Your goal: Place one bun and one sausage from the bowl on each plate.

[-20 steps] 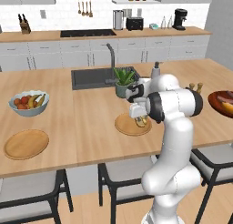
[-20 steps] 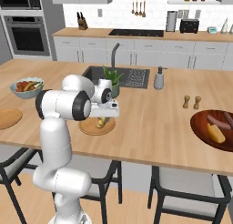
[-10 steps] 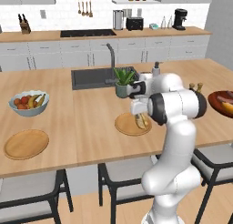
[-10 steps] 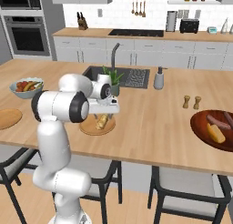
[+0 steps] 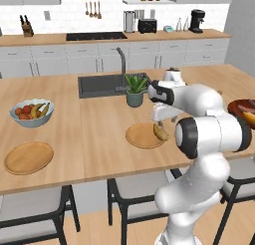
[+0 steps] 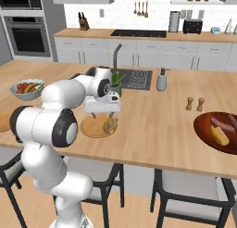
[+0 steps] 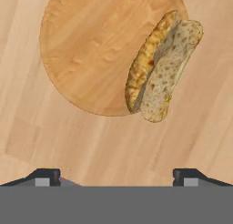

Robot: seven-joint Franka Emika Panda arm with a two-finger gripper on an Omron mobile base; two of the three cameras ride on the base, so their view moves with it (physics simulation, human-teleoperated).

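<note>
A split bun (image 7: 161, 68) lies on the right rim of a round wooden plate (image 7: 91, 50), partly overhanging it. My gripper (image 7: 116, 177) hangs open and empty just above and beside them. From the base, the gripper (image 5: 160, 123) (image 6: 102, 116) hovers over the bun (image 5: 160, 132) (image 6: 110, 125) and plate (image 5: 142, 136) (image 6: 92, 127). A second wooden plate (image 5: 28, 157) lies bare at the counter's near left. The dark wooden bowl (image 6: 203, 125) sits far right, holding two sausages (image 6: 223, 124) and a bun (image 6: 219, 135).
A pale bowl of fruit (image 5: 31, 112) stands at the left. A potted plant (image 5: 134, 89) and the sink (image 5: 99, 84) lie behind the plate. Salt and pepper shakers (image 6: 194, 104) stand near the wooden bowl. Stools line the counter's front edge.
The hand has risen a little above the plate, its fingers apart. The bun stays lying on the plate.
</note>
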